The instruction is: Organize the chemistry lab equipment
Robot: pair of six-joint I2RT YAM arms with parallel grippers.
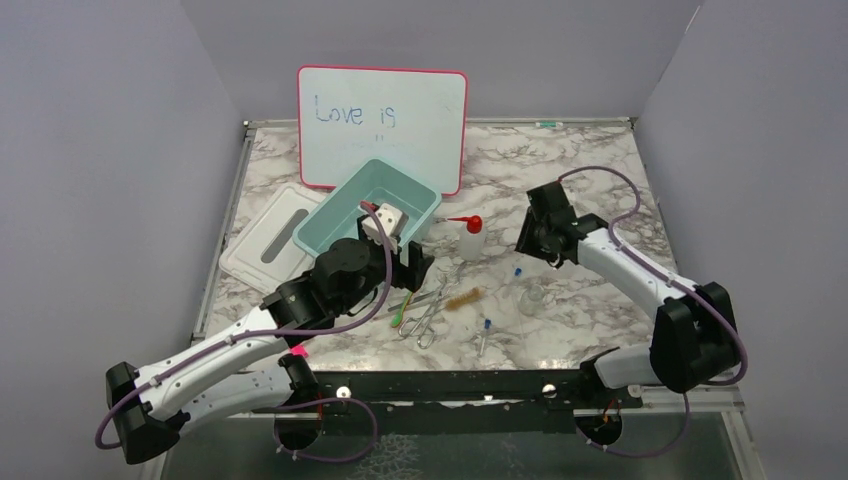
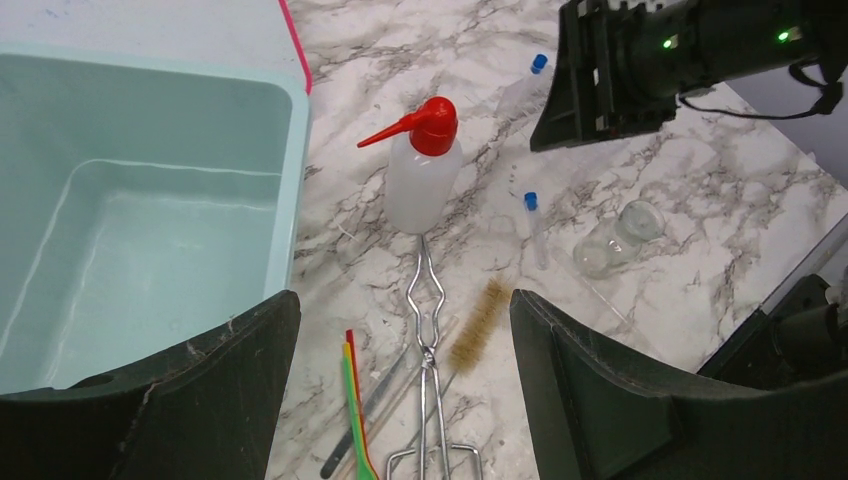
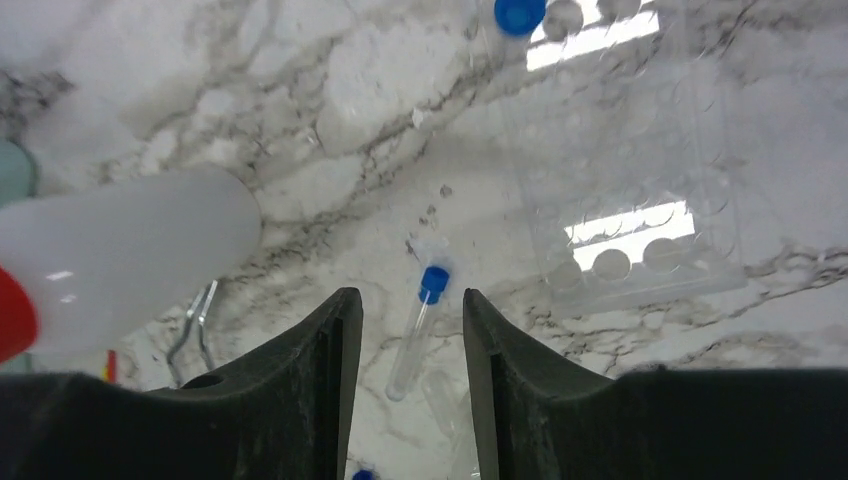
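The teal bin (image 1: 338, 208) is sitting in front of the pink-framed whiteboard (image 1: 420, 110), and the part of its inside that your left wrist camera is seeing is showing only bare plastic. A white lid (image 1: 268, 240) is lying just left of it. The board is reading "Love is".

The white squeeze bottle (image 2: 420, 185) is standing upright on the marble right of the bin. The metal tongs (image 2: 428, 330) and brown brush (image 2: 478, 325) are lying nearer you, and the small flask (image 2: 610, 240) is resting on its side.

Your left gripper (image 2: 400, 300) is gaping wide and holding nothing. Your right gripper (image 3: 405, 300) is standing part open above a blue-capped tube (image 3: 412, 340) lying on the table, not gripping it. A clear holed rack (image 3: 640, 180) is lying beside it; whether the second blue cap (image 3: 520, 12) at its edge is sitting in it, you cannot tell
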